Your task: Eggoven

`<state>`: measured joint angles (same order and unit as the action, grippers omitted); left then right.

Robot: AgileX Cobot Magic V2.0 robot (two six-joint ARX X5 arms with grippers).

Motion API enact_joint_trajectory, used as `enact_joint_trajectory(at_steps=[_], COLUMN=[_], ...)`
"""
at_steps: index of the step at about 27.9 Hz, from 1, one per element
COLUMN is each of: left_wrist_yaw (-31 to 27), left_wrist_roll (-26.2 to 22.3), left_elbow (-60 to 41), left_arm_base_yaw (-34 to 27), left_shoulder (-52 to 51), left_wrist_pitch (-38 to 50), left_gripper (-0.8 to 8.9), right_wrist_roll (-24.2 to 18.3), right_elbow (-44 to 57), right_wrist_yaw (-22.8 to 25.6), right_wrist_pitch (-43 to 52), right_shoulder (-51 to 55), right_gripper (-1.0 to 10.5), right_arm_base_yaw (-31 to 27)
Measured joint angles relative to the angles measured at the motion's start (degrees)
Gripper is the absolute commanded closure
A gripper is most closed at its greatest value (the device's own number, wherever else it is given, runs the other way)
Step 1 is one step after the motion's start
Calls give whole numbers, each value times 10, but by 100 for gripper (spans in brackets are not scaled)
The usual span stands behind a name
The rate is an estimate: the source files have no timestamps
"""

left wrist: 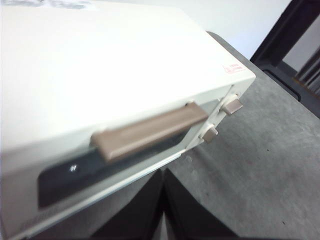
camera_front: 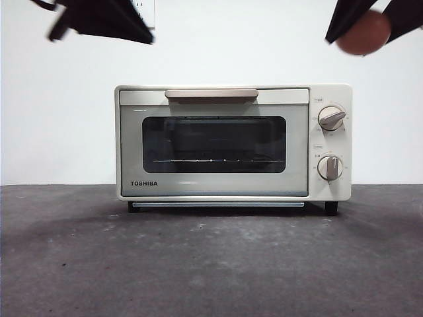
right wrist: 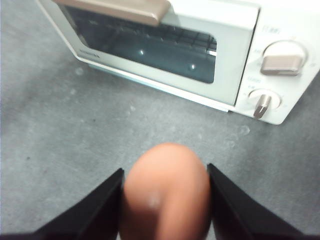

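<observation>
Above the closed oven (camera_front: 232, 142), the right hand (right wrist: 165, 200) pinches the egg (right wrist: 166, 192), long axis along its fingers.

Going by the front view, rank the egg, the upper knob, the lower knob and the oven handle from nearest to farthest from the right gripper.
1. Egg: clamped in the right gripper, top right.
2. Upper knob: below it, on the oven's right panel.
3. Lower knob: under the upper knob.
4. Handle: top centre of the door; its distance is close to the lower knob's.

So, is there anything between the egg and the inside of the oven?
Yes. The oven door is shut, blocking the way in. The right gripper holds the egg above the oven's right side; the left gripper hovers near the handle.
</observation>
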<state>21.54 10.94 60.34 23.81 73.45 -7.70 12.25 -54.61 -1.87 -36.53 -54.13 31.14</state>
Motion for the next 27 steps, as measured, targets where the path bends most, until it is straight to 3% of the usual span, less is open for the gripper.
enact_joint_trajectory(at_steps=[9, 14, 18, 27], left_wrist_yaw=[-22, -23, -65, -96], left_wrist_roll=[-28, -35, -51, -81], left_elbow=[115, 125, 126, 126], left_arm_base_yaw=[20, 31, 44, 47], left_shoulder=[125, 162, 174, 184], left_wrist_pitch=[-4, -8, -8, 0], left_gripper=[806, 806, 806, 806], right_wrist_roll=[-1, -1, -4, -5], right_elbow=[0, 0, 0, 0], right_wrist_yaw=[2, 3, 3, 3], right_wrist_pitch=[-13, -17, -17, -18], right_shoulder=[33, 35, 35, 35], right_gripper=[944, 944, 944, 944], right_arm_base_yaw=[0, 0, 0, 0])
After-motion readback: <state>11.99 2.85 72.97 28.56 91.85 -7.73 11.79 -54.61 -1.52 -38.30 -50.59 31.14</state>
